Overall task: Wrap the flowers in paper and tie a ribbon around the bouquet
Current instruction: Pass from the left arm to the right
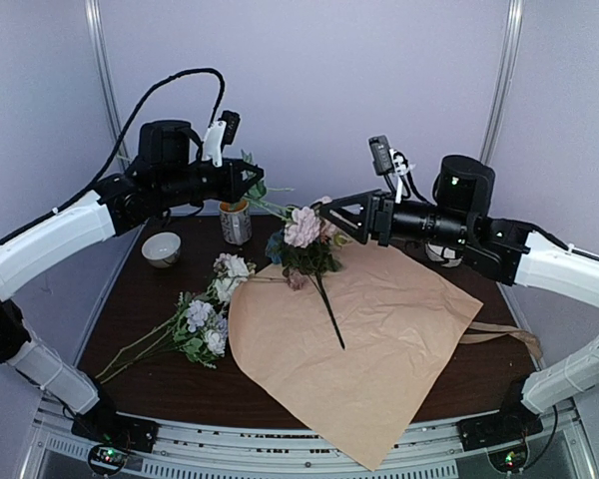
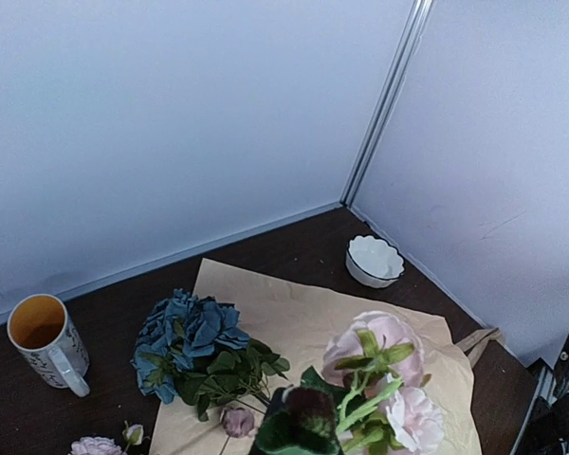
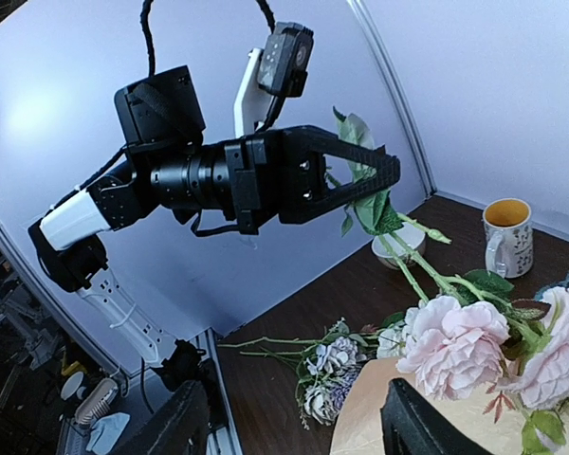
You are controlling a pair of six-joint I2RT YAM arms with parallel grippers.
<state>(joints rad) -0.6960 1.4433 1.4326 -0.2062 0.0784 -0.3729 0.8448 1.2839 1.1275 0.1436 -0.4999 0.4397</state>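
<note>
Left pincer [image 1: 258,182] was clamped shut on the leafy green stem of a pink rose spray [image 1: 302,228], holding it aloft above the far edge of the paper [image 1: 379,349]. Right pincer [image 1: 322,211] stood open, its tips just beside the pink blooms, gripping nothing. A blue hydrangea [image 2: 190,332] lay on the tan sheet, and more flowers [image 1: 208,321] lay on the table [image 1: 145,299] just left of it. The paper's near corner overhung the table's front edge. The ribbon [image 1: 509,334] trailed from under its right side. A mug [image 1: 236,222] and a white bowl [image 1: 162,248] stood at the back left.
</note>
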